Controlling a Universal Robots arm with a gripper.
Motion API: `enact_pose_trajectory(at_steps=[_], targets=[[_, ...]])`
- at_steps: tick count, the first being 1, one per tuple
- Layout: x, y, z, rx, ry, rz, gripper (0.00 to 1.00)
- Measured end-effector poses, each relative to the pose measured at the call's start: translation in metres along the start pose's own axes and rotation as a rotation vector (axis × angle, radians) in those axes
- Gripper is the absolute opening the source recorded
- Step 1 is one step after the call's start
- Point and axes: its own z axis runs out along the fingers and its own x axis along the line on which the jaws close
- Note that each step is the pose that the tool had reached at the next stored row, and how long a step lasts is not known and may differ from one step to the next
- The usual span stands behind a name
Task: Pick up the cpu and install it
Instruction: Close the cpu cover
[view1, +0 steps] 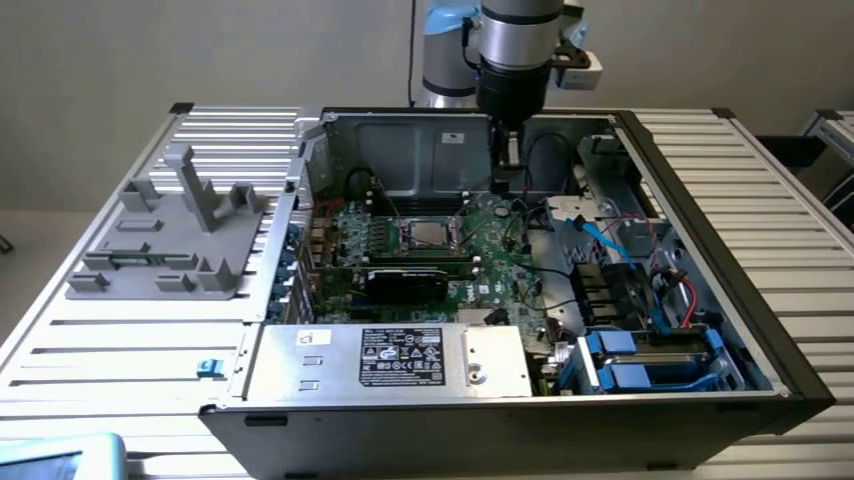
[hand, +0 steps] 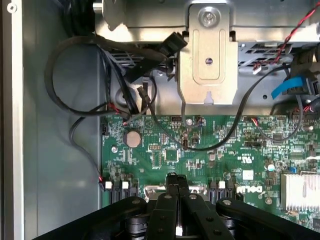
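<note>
Gripper (hand: 176, 186) hangs over the board (hand: 200, 150) by the case (view1: 400, 150) back wall, fingers pressed together on nothing. The cpu (view1: 427, 233) lies flat in the socket (view1: 396, 234), so it looks dropped in, hence the empty pinch.

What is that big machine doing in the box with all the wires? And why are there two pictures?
That is a robot arm with a claw on its end. One picture comes from a camera that stands off the arm and sees the whole scene. The other comes from a camera on the arm's wrist, looking past the claw. The box is an open computer on a metal table. Inside it lies a green board full of tiny parts. The cpu, a silver square chip, sits in a frame on that board. The claw is shut, seems to hold nothing, and hangs over the board. A grey plastic stand sits beside the computer.
</note>
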Motion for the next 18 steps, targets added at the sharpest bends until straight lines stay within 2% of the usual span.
enact_pose_trajectory(at_steps=[3, 8, 14, 18], targets=[[0.000, 0.0060, 0.0050, 0.0000, 0.0001, 0.000, 0.11], [0.000, 0.0107, 0.0145, 0.0000, -0.0001, 0.001, 0.11], [0.000, 0.0116, 0.0254, 0.0016, 0.0003, 0.001, 0.11], [0.000, 0.0110, 0.0317, 0.0049, 0.0022, 0.001, 0.11]])
